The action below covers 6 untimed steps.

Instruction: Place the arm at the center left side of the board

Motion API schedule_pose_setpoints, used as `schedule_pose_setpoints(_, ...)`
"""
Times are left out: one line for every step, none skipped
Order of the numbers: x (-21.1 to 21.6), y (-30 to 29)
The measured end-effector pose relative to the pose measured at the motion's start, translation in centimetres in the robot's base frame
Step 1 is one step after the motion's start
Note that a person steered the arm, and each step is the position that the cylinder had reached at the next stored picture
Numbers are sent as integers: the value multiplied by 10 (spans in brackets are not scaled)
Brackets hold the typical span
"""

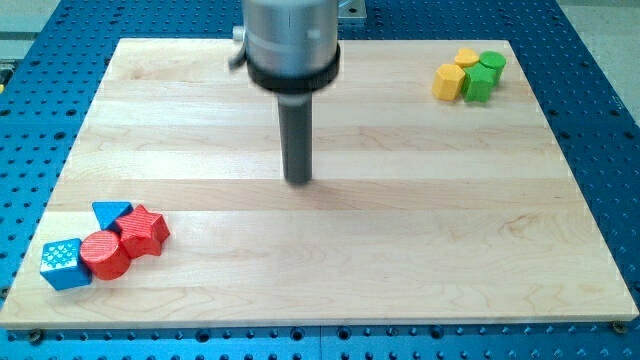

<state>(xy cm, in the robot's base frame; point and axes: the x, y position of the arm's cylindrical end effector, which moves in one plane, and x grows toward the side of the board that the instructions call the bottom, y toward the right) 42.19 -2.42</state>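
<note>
my tip [299,181] sits mid-board [420,250], touching nothing | no jaws on this rod, nothing held | target spot at 9 o'clock, bare wood | I judge nothing needs taking hold of, the stiff rod slides free | red blocks [122,243] at 8 o'clock, close together

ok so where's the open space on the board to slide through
Most of the board is bare: the whole middle around my tip, the left edge's centre, and the bottom right. Crowded spots are the bottom-left corner, with the blue cube, red cylinder, red star and blue triangle, and the top-right corner, with yellow and green blocks.
</note>
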Motion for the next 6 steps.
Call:
schedule_pose_setpoints(-26, -4)
schedule_pose_setpoints(-26, -28)
schedule_pose_setpoints(-31, -103)
schedule_pose_setpoints(-41, -135)
schedule_pose_setpoints(-43, -206)
schedule_pose_setpoints(-32, -247)
